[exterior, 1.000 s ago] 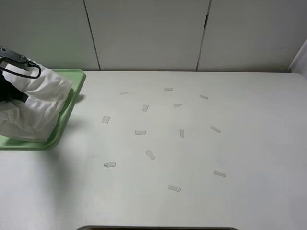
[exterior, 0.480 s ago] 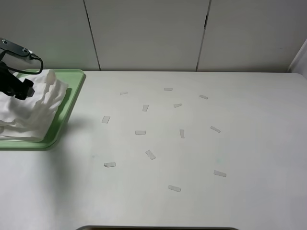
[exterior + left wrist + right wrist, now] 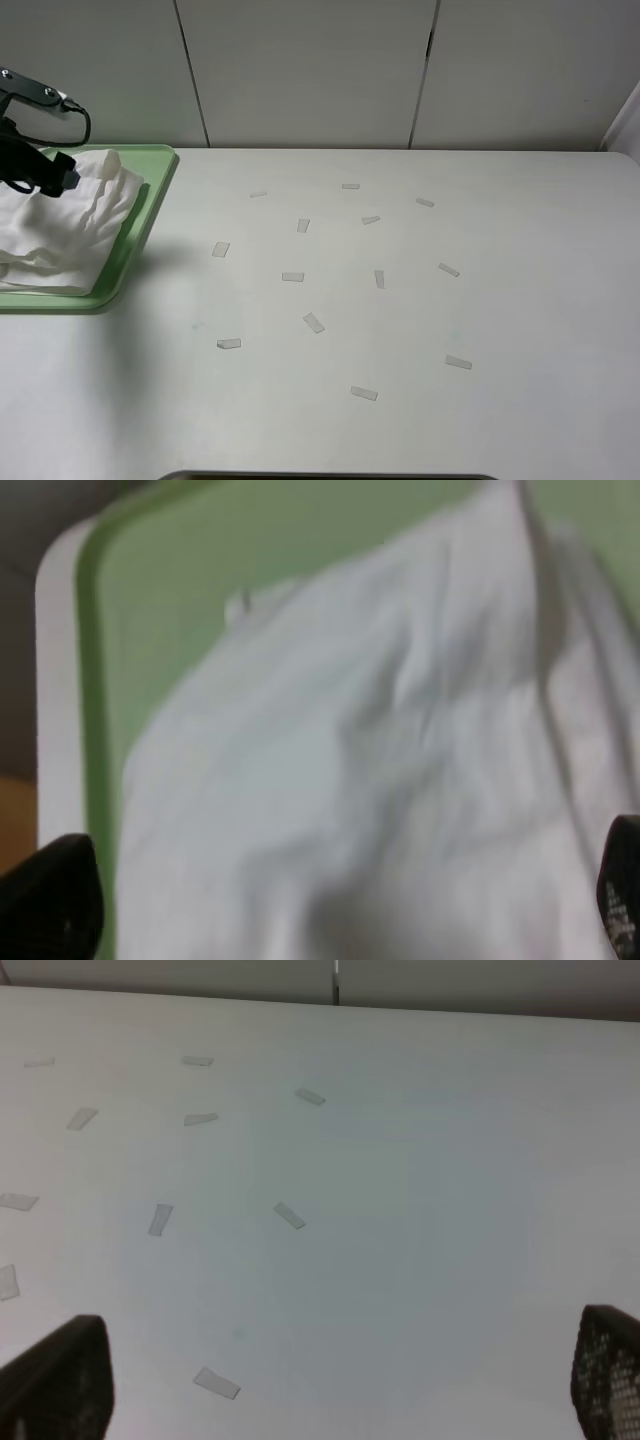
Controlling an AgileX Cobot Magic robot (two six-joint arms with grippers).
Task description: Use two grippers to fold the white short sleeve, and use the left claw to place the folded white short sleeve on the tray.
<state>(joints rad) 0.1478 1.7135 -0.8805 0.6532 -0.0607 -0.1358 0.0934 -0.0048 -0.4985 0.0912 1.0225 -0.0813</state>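
Observation:
The white short sleeve [image 3: 60,225] lies folded and rumpled on the pale green tray [image 3: 152,195] at the far left of the table. My left gripper [image 3: 45,180] hovers over the shirt's back edge. In the left wrist view its fingertips [image 3: 50,905] stand wide apart with nothing between them, just above the shirt [image 3: 380,760] and the tray rim [image 3: 90,680]. My right gripper [image 3: 330,1380] is open and empty over the bare table. It is outside the exterior view.
Several small white tape strips [image 3: 314,322] are scattered over the middle of the white table and show in the right wrist view [image 3: 289,1215]. A panelled wall runs along the back. The tray's left part is cut off by the exterior view's edge.
The left gripper has let go of the shirt and risen slightly toward the back. The shirt has dropped from a raised bundle and settled flatter on the tray.

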